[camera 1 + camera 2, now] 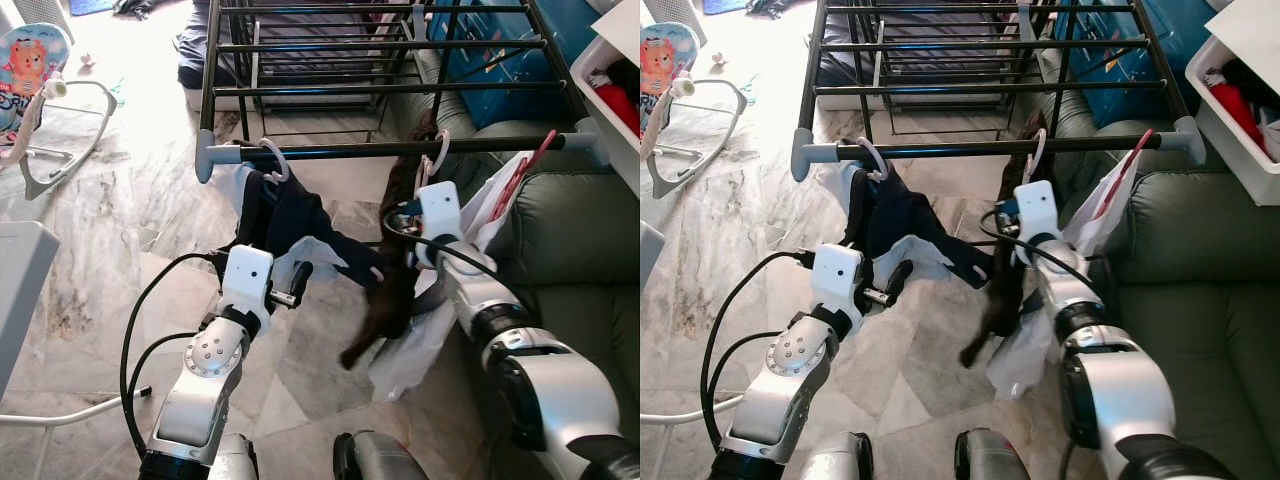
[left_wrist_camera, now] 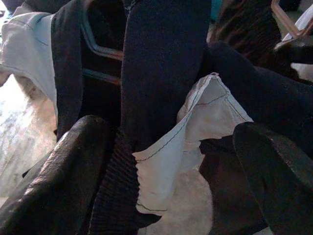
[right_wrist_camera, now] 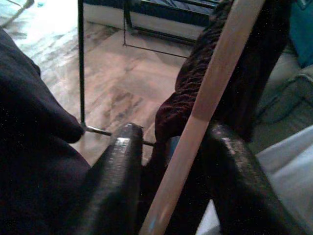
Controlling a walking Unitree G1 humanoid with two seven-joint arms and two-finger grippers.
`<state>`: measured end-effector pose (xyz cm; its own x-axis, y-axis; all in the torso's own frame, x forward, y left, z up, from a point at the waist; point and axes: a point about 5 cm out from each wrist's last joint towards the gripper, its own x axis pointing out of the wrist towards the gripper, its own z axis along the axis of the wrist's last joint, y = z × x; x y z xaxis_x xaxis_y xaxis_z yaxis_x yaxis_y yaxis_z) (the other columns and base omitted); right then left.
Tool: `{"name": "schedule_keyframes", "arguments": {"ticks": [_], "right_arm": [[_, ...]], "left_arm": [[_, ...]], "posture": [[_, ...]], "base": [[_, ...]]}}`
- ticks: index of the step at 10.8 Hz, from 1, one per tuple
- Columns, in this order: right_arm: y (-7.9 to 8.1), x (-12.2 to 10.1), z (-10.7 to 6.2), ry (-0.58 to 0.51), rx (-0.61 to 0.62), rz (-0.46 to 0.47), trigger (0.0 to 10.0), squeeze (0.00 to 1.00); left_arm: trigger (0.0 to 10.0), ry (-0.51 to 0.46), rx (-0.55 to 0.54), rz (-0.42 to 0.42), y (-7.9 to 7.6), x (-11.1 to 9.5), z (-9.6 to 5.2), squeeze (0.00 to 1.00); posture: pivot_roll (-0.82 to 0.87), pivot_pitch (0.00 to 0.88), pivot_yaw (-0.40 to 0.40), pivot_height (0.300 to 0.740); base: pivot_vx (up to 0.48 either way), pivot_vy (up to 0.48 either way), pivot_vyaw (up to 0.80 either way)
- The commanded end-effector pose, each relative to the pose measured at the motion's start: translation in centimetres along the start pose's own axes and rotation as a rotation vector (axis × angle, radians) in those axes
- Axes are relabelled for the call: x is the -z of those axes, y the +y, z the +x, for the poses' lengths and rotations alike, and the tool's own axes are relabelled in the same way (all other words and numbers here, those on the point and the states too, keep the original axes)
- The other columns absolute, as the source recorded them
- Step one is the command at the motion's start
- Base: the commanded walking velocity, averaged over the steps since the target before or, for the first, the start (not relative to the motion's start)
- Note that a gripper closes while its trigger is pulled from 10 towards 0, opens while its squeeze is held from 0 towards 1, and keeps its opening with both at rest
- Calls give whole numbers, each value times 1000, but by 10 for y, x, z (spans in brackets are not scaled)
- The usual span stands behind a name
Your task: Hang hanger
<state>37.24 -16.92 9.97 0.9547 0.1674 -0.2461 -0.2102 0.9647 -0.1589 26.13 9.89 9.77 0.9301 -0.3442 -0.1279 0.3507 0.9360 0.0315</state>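
right pincer open around a hanger at the rack rail

the right pincer (image 1: 1017,232) is open around a pale slim hanger (image 3: 205,105) carrying a dark brown knitted garment (image 1: 1002,290); its white hook (image 1: 1039,150) sits just above the pincer, at the black metal rail (image 1: 990,147) of the drying rack. the left pincer (image 2: 171,161), fingers apart, touches a navy-and-white garment (image 1: 285,225). count: three hung garments, two white hooks.

Right pincer (image 1: 400,232) in front of dark garment (image 1: 385,300)
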Motion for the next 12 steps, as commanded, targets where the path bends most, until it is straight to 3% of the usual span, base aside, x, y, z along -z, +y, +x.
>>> {"name": "schedule_keyframes", "arguments": {"ticks": [1, 6, 9, 10, 11, 12], "right_arm": [[-4, 4, -2, 6, -6, -17, 0, 0], [12, 7, -10, -50, -263, -196, 0, 0], [10, 17, -17, -38, -295, -259, 0, 0], [8, 19, -19, -36, -289, -260, 1176, 0], [4, 20, -21, -40, -278, -258, 10000, 0], [3, 20, -21, -42, -274, -236, 10000, 1000]], "left_arm": [[10000, 1, -3, 7, 0, 1, 1, 0], [10000, 3, -7, 16, 1, 1, 3, 0], [10000, 7, -9, 18, 1, 2, 4, 0], [10000, 6, -11, 18, 1, 2, 4, 0], [10000, 6, -11, 19, 2, 2, 5, 0], [10000, 5, -10, 19, 2, 1, 5, 0]], "posture": [[-40, 128, -17, 740], [-48, 121, -13, 740], [-52, 118, -12, 740], [-52, 118, -12, 740], [-56, 116, -9, 740], [-56, 116, -7, 740]], "base": [[0, 0, 0], [0, 0, 0], [0, 0, 0], [0, 0, 0], [0, 0, 0], [0, 0, 0]]}}
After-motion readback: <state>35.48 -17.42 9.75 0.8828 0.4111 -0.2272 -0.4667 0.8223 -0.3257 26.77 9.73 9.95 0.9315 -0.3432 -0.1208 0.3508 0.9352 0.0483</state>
